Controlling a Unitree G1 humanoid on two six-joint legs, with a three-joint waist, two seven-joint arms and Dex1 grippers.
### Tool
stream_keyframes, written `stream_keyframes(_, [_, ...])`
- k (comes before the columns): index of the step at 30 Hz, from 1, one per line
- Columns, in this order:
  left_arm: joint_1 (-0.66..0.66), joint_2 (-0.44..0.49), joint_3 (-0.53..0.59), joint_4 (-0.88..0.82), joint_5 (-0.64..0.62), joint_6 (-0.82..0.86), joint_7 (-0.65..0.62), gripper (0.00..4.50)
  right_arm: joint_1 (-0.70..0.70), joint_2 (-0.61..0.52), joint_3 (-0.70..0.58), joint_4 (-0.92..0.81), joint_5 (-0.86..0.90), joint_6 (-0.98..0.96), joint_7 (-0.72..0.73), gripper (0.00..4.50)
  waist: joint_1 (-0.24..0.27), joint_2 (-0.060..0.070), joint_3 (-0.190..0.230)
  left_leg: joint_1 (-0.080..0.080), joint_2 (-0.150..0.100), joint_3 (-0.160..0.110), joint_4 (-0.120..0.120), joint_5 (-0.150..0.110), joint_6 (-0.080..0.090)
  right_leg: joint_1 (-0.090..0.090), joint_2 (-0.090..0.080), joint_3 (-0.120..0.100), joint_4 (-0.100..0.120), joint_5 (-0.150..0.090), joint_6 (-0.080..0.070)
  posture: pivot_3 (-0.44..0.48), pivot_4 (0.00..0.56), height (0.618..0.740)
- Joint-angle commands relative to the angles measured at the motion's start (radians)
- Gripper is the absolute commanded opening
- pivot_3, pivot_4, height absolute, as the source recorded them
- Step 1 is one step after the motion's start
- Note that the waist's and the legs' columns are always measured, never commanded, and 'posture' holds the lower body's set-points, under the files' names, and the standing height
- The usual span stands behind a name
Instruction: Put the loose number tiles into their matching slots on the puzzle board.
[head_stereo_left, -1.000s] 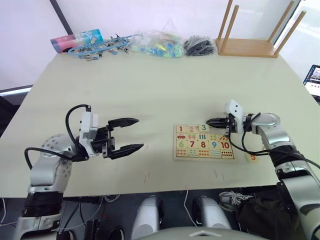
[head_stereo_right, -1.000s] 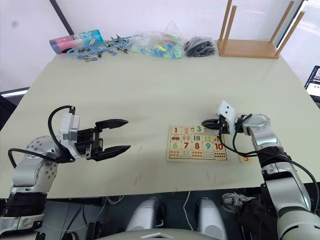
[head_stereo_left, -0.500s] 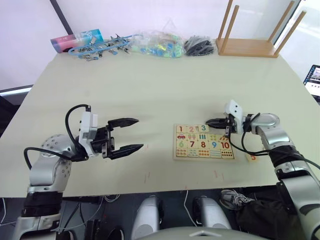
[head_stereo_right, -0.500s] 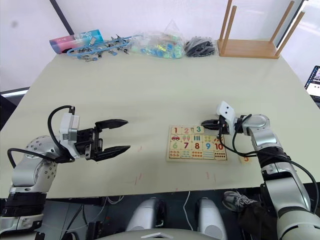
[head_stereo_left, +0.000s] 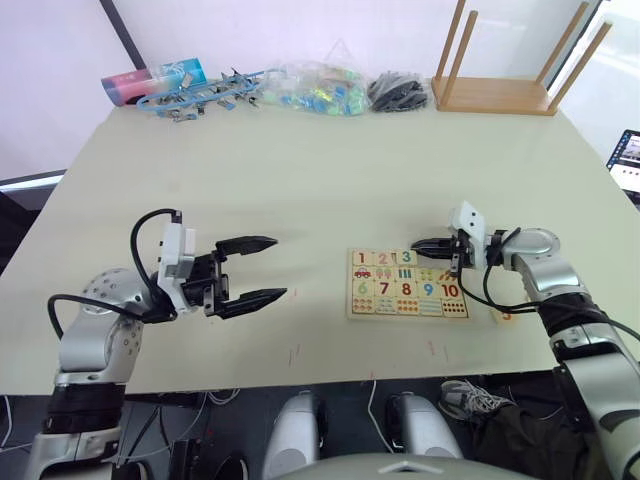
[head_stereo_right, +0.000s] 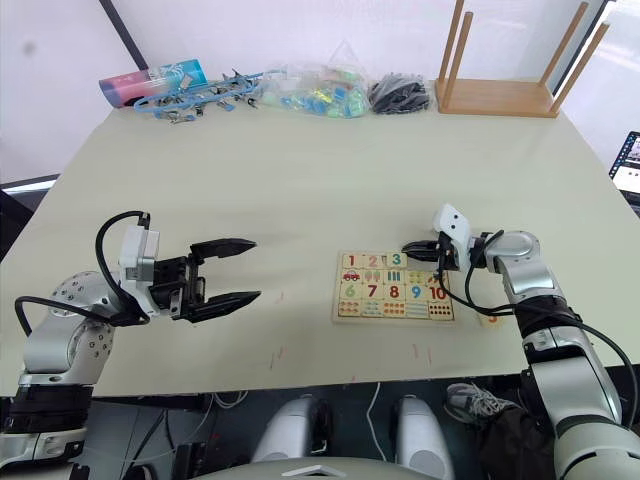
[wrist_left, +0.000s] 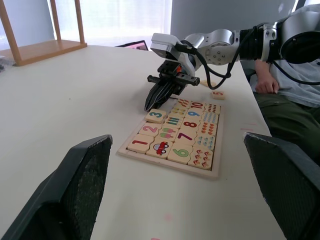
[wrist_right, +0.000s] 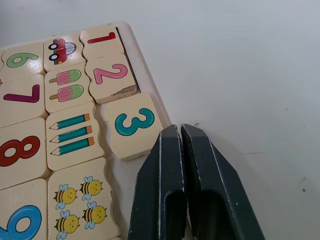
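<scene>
The puzzle board lies flat on the table, right of centre. A tile with a teal 3 sits askew at the end of the 1 and 2 row, overlapping the board's far rim. My right gripper is shut with nothing in it, its tips low beside that tile's outer edge; it also covers the board's far right corner, so I cannot make out bare slots there. A loose tile with an orange 5 lies on the table right of the board. My left gripper hovers open and empty left of the board.
An upturned wooden stool stands at the far right. Plastic bags, blue tools and a black bundle line the far edge. A laptop is at the right edge. A seated person is at the table's near side, on the right.
</scene>
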Motion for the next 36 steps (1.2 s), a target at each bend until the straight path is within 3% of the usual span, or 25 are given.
stream_keyframes(1, [-0.005, 0.015, 0.016, -0.043, -0.016, 0.003, -0.001, 4.50, 0.006, -0.001, -0.018, -0.031, 0.010, -0.015, 0.008, 0.11, 0.000, 0.000, 0.000, 0.000, 0.000, 0.000, 0.000, 0.000, 0.000, 0.000, 0.000, 0.000, 0.000, 0.000, 0.000, 0.000, 0.150, 0.738])
stream_keyframes(28, [-0.001, 0.015, 0.019, -0.044, -0.016, 0.005, -0.003, 4.50, 0.001, -0.001, -0.021, -0.022, -0.001, -0.030, 0.013, 0.11, 0.000, 0.000, 0.000, 0.000, 0.000, 0.000, 0.000, 0.000, 0.000, 0.000, 0.000, 0.000, 0.000, 0.000, 0.000, 0.000, 0.150, 0.738])
stream_keyframes(36, [0.004, 0.016, 0.016, -0.042, -0.012, 0.006, -0.008, 4.50, 0.033, -0.036, -0.077, -0.100, 0.029, -0.037, -0.025, 0.11, 0.001, 0.000, 0.000, 0.000, 0.000, 0.000, 0.000, 0.000, 0.000, 0.000, 0.000, 0.000, 0.000, 0.000, 0.000, 0.000, 0.150, 0.738])
